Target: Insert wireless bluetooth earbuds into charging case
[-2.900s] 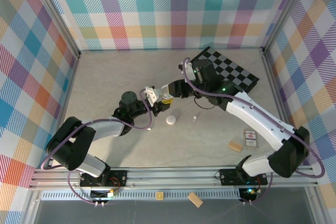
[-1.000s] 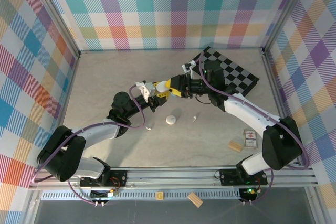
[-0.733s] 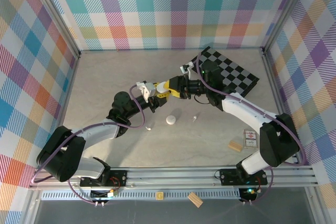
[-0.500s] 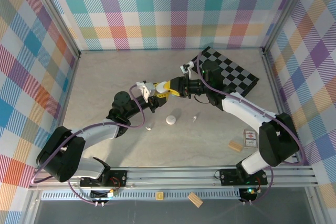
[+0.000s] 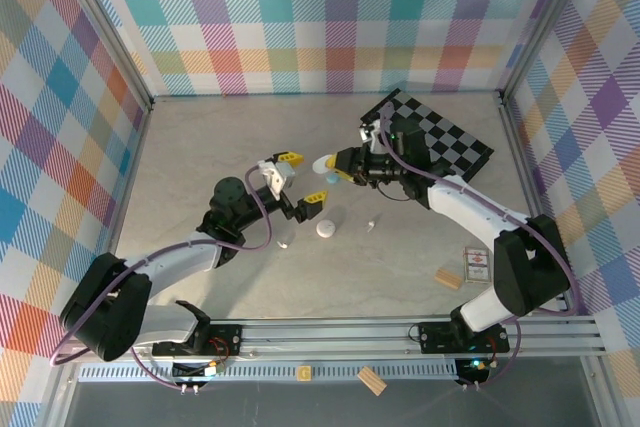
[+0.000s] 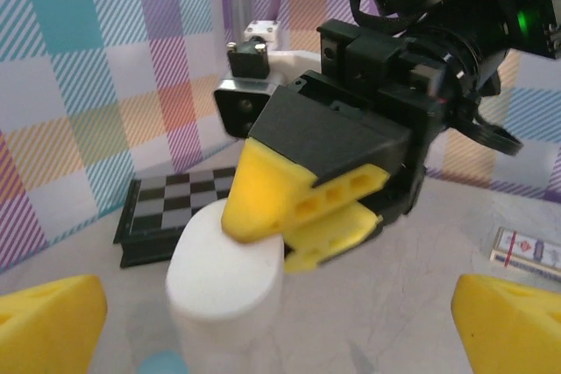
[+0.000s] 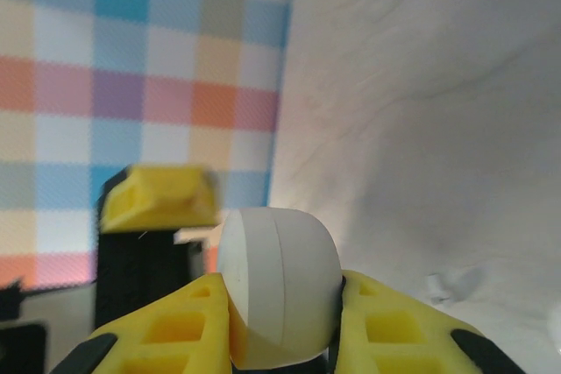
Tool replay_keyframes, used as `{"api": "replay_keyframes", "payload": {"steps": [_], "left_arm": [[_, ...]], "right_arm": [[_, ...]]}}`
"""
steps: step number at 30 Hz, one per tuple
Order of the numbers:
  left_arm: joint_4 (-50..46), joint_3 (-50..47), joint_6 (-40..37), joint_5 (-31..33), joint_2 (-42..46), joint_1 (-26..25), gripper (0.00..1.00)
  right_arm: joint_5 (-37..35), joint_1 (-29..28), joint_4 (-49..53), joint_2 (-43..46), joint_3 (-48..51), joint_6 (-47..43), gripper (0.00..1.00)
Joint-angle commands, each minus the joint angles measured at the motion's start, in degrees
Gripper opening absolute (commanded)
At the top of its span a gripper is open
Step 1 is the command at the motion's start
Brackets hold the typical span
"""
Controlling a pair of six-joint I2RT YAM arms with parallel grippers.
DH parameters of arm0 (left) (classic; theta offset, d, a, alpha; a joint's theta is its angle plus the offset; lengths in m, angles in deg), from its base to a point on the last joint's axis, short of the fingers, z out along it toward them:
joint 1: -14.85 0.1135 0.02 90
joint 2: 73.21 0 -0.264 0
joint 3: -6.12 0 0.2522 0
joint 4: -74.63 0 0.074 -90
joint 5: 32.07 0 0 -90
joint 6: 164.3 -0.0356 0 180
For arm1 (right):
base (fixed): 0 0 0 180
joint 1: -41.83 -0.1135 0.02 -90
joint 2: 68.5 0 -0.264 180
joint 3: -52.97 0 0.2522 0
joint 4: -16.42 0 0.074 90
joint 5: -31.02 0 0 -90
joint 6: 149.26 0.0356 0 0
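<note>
My right gripper [image 5: 338, 169] is shut on a white oval charging case [image 5: 324, 164] and holds it above the table. The case sits between the yellow fingers [image 7: 184, 335] of the right gripper [image 7: 280, 326] in the right wrist view. My left gripper [image 5: 300, 182] is open, its jaws spread wide on either side of the case [image 6: 226, 278] and not touching it. A small light-blue piece [image 6: 162, 363] shows just below the case; what it is I cannot tell. Two tiny white earbuds [image 5: 372, 224] [image 5: 283, 243] lie on the table.
A white round object [image 5: 327, 230] lies on the table between the two earbuds. A black-and-white checkerboard [image 5: 440, 142] lies at the back right. A card box [image 5: 477, 265] and a tan wooden block [image 5: 449, 278] sit at the front right. Another block [image 5: 371, 380] rests by the rail.
The left gripper has opened wide, let go of the case and risen a little. The right gripper has closed on the case and now holds it alone.
</note>
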Motion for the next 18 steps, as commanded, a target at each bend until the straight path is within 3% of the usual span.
{"api": "replay_keyframes", "payload": {"steps": [1,6,14,18], "left_arm": [[-8.15,-2.03,-3.88,2.0,2.34,-1.3,1.0],[-20.92,-0.96,-10.25,6.0,4.52,-4.53,1.0],[-26.4,0.63,-11.01,8.87,2.47,-5.84,1.0],[-27.16,0.9,-8.2,14.43,1.55,-7.08,1.0]], "right_arm": [[-10.43,2.9,7.68,-0.81,1.42,-7.35,0.19],[-15.88,7.55,7.89,-6.61,2.36,-9.1,0.19],[-16.92,9.99,6.82,-19.15,-2.49,-9.53,0.2],[-18.6,10.07,8.23,-21.3,-3.88,-10.59,0.28]]}}
